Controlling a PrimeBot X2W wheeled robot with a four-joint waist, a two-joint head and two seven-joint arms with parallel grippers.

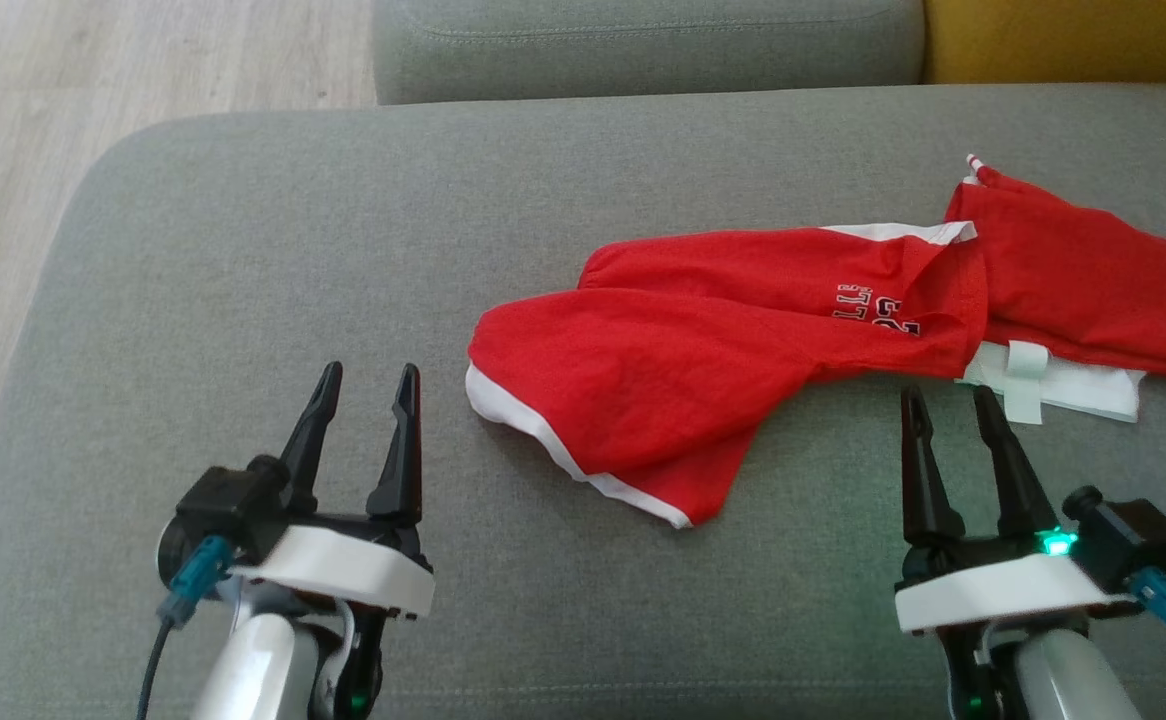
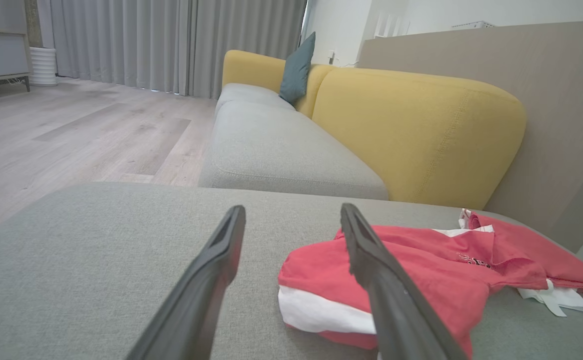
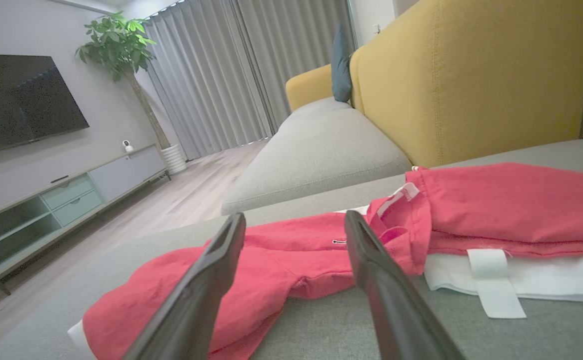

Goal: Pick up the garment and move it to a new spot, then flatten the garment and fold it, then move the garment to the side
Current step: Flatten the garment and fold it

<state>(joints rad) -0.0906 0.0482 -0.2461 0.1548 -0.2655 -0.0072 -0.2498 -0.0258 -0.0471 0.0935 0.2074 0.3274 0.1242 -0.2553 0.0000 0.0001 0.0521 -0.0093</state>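
The garment (image 1: 733, 350) is red with white trim and dark lettering. It lies crumpled on the grey cushion (image 1: 273, 250), stretching from the middle out to the right edge. From the wrists I see the garment (image 2: 436, 270) right of my left fingers, and the garment (image 3: 321, 250) just beyond my right fingers. My left gripper (image 1: 365, 386) stands open at the lower left, apart from the cloth and to its left. My right gripper (image 1: 948, 405) stands open at the lower right, its tips just short of the garment's near edge. Neither holds anything.
The cushion's left edge drops to a wooden floor (image 1: 93, 90). A second grey seat cushion (image 2: 281, 150) and a yellow backrest (image 2: 421, 135) with a teal pillow (image 2: 296, 70) lie beyond. A TV cabinet (image 3: 66, 195) and a potted plant (image 3: 116, 45) stand across the room.
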